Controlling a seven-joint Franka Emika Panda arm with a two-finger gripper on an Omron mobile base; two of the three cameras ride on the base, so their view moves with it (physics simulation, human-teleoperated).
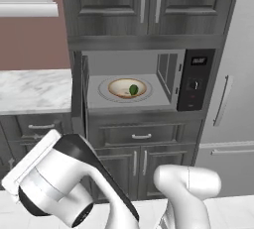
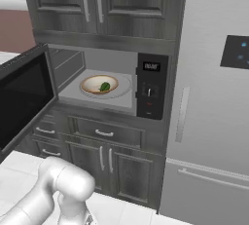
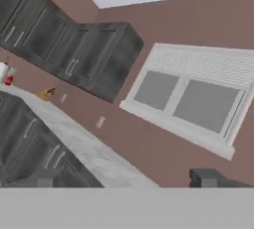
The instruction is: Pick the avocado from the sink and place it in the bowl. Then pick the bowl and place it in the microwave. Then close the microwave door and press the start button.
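The small dark-green rounded avocado (image 1: pixel 133 89) lies in the shallow tan-rimmed bowl (image 1: pixel 119 88), which sits on the round grey turntable plate (image 1: pixel 103 90) inside the built-in grey microwave (image 1: pixel 173 57). The black control panel (image 1: pixel 196 80) stands to the right of the cavity, and the dark glass-windowed microwave door (image 2: pixel 22 102) swings out to its left. Grey wood drawers (image 1: pixel 141 135) lie below, and the tall pale refrigerator (image 2: pixel 214 121) stands to the right.

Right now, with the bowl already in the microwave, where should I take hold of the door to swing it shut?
Push rather than grip: the microwave door stands swung wide on its left hinge, with no handle visible. Come from the left, behind it, and press the open fingers against its outer face near the free edge, farthest from the hinge, sweeping toward the bowl.
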